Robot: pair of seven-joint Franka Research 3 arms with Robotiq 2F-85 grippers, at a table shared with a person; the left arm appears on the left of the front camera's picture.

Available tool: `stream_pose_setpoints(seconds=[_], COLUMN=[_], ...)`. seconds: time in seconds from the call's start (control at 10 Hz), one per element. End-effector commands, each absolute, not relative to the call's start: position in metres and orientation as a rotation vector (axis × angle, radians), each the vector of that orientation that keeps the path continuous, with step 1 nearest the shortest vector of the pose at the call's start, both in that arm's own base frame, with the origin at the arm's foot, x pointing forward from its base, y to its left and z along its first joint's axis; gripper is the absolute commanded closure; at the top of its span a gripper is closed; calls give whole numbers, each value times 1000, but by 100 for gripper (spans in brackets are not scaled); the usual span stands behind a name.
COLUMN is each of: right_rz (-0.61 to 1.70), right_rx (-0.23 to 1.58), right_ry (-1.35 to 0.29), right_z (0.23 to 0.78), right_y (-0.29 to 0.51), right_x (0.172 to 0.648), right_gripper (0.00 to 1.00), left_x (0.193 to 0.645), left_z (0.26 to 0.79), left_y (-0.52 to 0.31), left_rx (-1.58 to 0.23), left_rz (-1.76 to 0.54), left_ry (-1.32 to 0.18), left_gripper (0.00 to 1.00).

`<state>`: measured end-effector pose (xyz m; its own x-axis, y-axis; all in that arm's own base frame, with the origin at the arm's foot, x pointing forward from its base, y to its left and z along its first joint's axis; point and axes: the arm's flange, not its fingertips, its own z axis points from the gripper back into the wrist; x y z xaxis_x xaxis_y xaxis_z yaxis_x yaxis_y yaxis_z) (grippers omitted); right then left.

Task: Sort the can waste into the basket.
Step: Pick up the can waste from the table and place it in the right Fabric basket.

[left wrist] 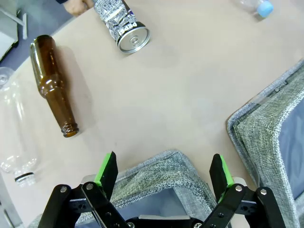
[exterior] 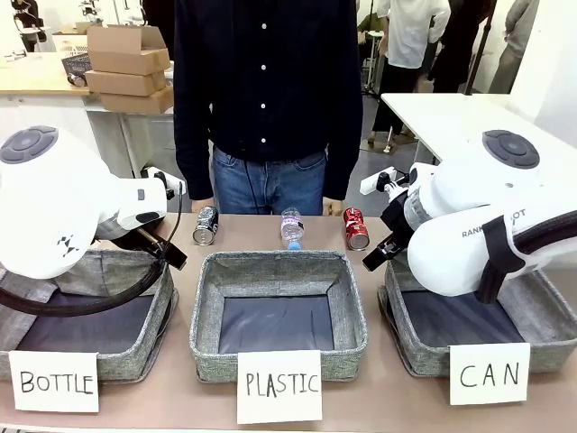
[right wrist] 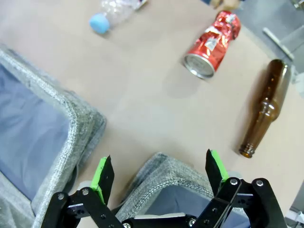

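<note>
Three grey fabric bins (exterior: 279, 262) line the bottom of the front view behind cards (exterior: 279, 386) reading BOTTLE, PLASTIC and CAN, and the white bulk of the right arm (exterior: 469, 244) half hides the CAN basket (exterior: 422, 352) at lower right. The left gripper (left wrist: 165, 164) and right gripper (right wrist: 159, 161) each hang over a bin rim, jaws spread wide and empty. Farther up the table, on their sides, lie the silver and black can (exterior: 206, 225) left of centre and the dented red can (exterior: 356, 227) right of centre, with a clear plastic bottle (exterior: 291, 227) between them.
</note>
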<state>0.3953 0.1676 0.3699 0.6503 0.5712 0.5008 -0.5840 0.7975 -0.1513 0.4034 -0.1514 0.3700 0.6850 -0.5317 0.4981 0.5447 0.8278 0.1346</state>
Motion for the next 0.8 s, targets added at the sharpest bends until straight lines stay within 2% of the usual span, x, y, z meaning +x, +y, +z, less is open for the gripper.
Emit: stream_pose_setpoints(seconds=[0.0,0.1,0.2,0.3,0.4,0.5,0.6,0.7], right_rz=[656,656,573,509,481,548,722,771], right_rx=[25,24,53,112,171,207,247,231], right_ry=[-561,-560,-532,-551,-561,-500,-506,-514], right_z=[370,370,407,452,496,517,520,512], right_y=[168,168,158,142,124,114,109,110], right_x=[395,395,392,376,344,310,283,269], right_gripper=[0,0,0,0,0,0,0,0], left_x=[403,403,392,367,327,285,257,244], left_z=[370,370,415,467,520,544,544,531], left_y=[-152,-151,-160,-170,-180,-184,-179,-173], left_rx=[-25,-25,0,14,-4,-25,-18,-87], left_rz=[-604,-603,-637,-643,-541,-524,-567,-700], left_ry=[-550,-550,-587,-605,-614,-652,-612,-573], left_gripper=[0,0,0,0,0,0,0,0])
